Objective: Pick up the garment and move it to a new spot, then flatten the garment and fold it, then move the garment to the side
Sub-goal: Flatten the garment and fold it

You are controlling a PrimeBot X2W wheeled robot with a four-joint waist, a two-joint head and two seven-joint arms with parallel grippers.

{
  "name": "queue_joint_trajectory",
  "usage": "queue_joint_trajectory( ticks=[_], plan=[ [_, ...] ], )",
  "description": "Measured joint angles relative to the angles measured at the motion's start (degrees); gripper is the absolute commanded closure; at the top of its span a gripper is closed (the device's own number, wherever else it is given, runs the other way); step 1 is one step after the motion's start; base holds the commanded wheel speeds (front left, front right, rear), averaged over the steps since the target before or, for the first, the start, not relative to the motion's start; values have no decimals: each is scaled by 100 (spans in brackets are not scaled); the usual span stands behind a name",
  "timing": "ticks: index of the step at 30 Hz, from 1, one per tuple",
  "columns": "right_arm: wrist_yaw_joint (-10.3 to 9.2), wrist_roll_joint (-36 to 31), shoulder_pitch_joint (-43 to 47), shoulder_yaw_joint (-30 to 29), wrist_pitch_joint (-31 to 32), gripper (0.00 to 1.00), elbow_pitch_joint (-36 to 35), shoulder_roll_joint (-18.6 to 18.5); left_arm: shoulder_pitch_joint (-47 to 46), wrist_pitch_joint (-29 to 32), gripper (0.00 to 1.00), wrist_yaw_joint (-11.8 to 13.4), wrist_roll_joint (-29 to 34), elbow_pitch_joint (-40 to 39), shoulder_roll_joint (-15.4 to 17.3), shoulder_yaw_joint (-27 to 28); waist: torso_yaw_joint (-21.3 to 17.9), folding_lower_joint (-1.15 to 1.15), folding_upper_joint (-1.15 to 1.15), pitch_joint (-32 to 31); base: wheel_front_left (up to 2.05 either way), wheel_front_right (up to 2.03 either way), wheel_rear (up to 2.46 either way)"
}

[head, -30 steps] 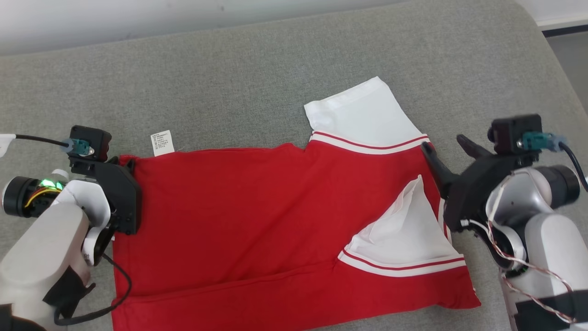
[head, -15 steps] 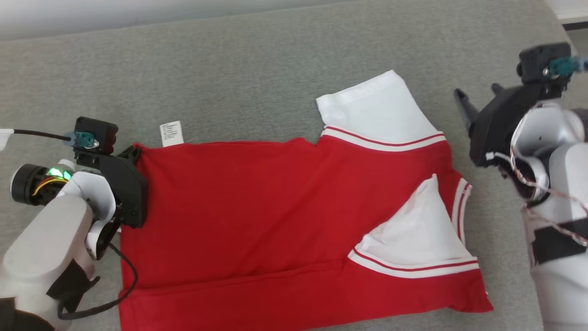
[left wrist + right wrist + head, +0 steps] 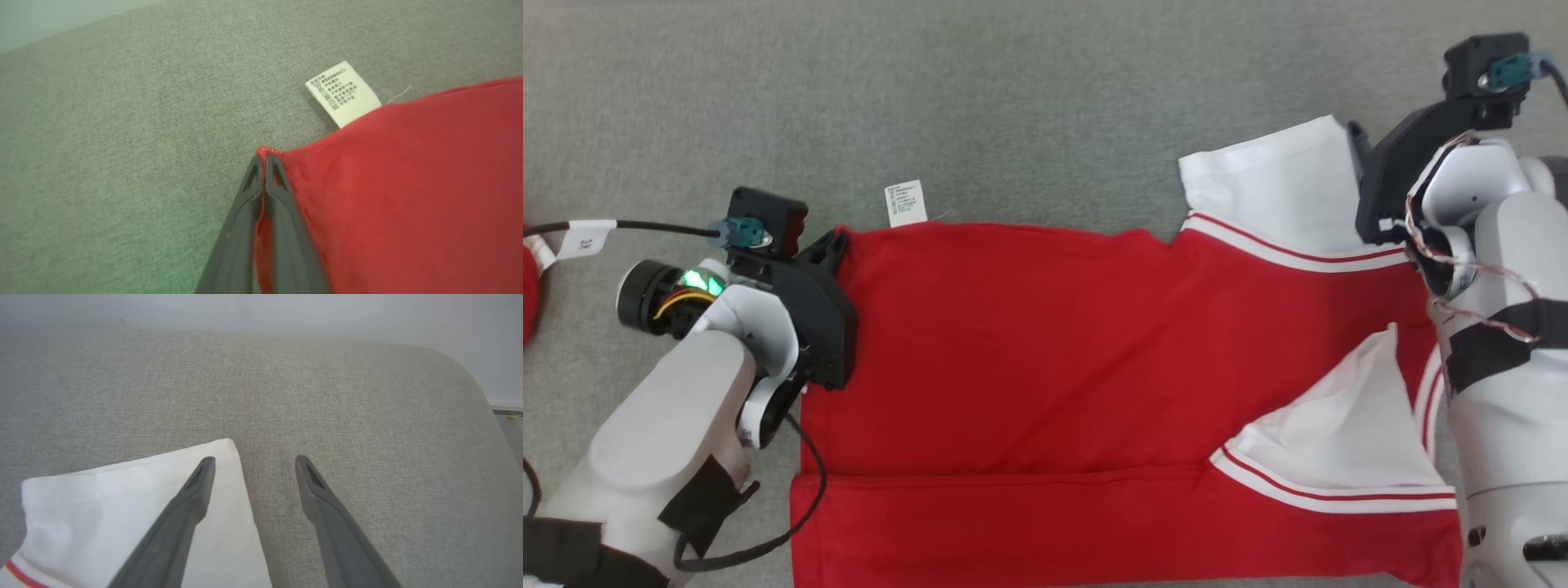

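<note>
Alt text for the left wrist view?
The left tool is shut on the corner of a red shirt lying on grey upholstery. A white printed label sticks out from under the shirt's edge nearby.

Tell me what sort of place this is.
Likely an indoor room: a grey upholstered cushion with a rounded corner, a pale wall behind it, a red shirt spread on it.
</note>
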Motion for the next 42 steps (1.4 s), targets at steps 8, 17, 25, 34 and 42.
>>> queue_joint_trajectory(
  ticks=[8, 17, 25, 34, 42],
  plan=[
    [0, -380, -347, -215, -294, 0, 614, -33, -41, 10, 100, 81, 11, -413, -35, -40, 258, 0, 0, 231, 0, 0, 0],
    [0, -578, -600, -383, -338, 26, 1006, 3, 32, 67, 100, 180, 1, -815, 51, -45, 404, 0, 0, 319, 0, 0, 0],
    [0, -723, -726, -492, -190, 100, 1252, 9, 158, 73, 100, 263, -58, -975, 98, -32, 436, -1, 1, 311, 0, 0, 0],
    [0, -189, -646, -369, -1105, 100, 1127, 101, 475, -734, 100, 425, -152, -1104, 134, 199, 372, 0, 0, 171, 0, 0, 0],
    [0, 1255, 19, 356, -1463, 100, 360, 47, 1059, -1709, 100, 583, -24, -1129, 104, 258, 314, -1, 0, -185, 0, 0, 0]
  ],
)
